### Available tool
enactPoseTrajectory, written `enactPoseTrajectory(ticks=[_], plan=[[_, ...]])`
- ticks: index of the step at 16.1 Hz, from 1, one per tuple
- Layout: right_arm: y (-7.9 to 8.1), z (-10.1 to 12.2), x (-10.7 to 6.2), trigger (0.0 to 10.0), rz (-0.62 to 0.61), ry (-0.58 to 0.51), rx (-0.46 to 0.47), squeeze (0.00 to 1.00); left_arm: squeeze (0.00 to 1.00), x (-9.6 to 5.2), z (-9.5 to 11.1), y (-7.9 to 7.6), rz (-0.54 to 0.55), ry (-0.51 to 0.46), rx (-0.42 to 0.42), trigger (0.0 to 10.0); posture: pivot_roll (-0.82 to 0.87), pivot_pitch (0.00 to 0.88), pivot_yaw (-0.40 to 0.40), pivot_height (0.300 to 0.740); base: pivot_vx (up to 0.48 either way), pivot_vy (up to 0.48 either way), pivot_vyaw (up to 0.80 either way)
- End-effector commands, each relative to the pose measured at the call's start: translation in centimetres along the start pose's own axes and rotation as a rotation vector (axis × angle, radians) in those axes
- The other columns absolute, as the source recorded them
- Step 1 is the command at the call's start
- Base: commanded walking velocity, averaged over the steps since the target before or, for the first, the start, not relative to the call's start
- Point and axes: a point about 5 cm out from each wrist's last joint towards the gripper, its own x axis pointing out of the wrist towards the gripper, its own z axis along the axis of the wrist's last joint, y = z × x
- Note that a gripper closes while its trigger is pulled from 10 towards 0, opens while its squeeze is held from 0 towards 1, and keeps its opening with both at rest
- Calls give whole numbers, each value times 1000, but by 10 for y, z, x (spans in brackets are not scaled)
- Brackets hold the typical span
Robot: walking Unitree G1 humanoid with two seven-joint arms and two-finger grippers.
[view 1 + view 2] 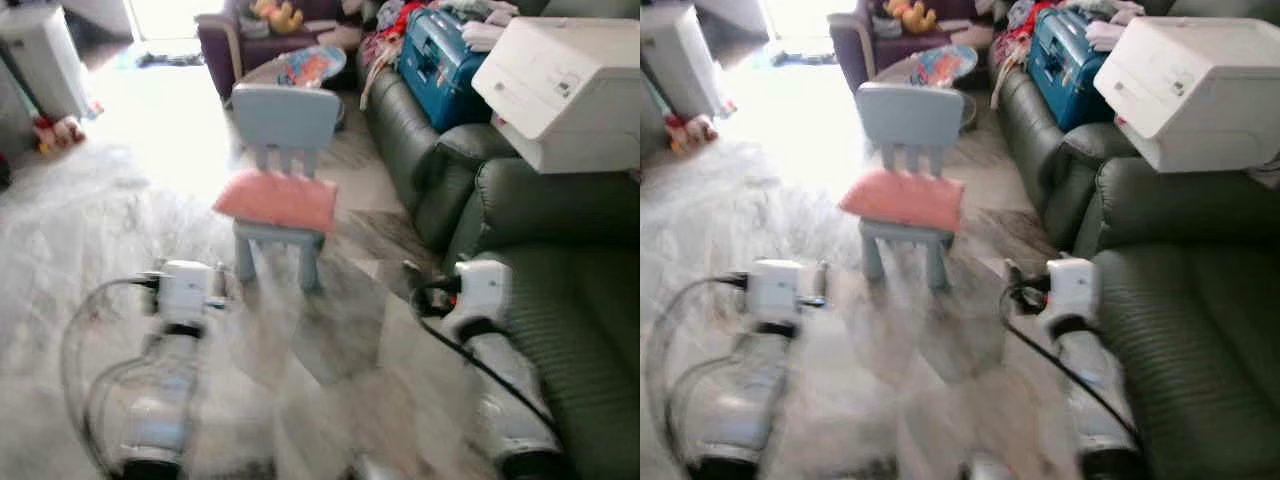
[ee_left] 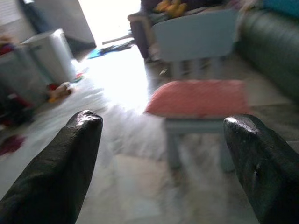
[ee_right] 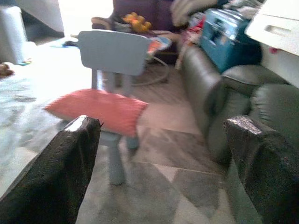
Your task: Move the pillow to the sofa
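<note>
A pink pillow (image 1: 278, 200) lies on the seat of a small light-blue child's chair (image 1: 285, 117) in the middle of the room. The dark green sofa (image 1: 560, 290) runs along the right side. Both arms reach forward, short of the chair. My left gripper (image 2: 163, 140) is open, its fingers (image 2: 70, 158) framing the pillow (image 2: 198, 97) ahead. My right gripper (image 3: 159, 140) is open too, with the pillow (image 3: 98, 106) and chair (image 3: 114, 51) in front and the sofa (image 3: 219, 93) to its side.
A white printer-like box (image 1: 565, 85) and a blue case (image 1: 438, 55) sit on the sofa's far end. A purple armchair (image 1: 240, 40) with toys stands behind the chair. A white appliance (image 1: 40, 55) is at the far left. Marble floor lies around the chair.
</note>
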Motion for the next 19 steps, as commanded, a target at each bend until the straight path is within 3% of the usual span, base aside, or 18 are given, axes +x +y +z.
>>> enactPoseTrajectory(ticks=[1, 10, 14, 19], plan=[[5, 8, 4, 10000, 18, -34, -5, 0, 0, 2, 2, 10, 23, -8, 27, 10000, -15, 0, -9, 740, 480, 0, 0], [6, 7, 6, 10000, 24, -29, -11, 0, 0, 3, 1, 13, 37, 0, 11, 10000, -10, 0, -9, 740, 467, 0, 73], [6, 7, 6, 10000, 19, -30, -8, 0, 0, 4, 0, 14, 41, 5, 8, 10000, -9, 0, -7, 740, 443, 0, 662], [6, 6, 5, 10000, 12, -30, 1, 0, 0, 3, 0, 13, 38, 6, 16, 10000, -10, 0, -7, 740, 401, 263, 0]])
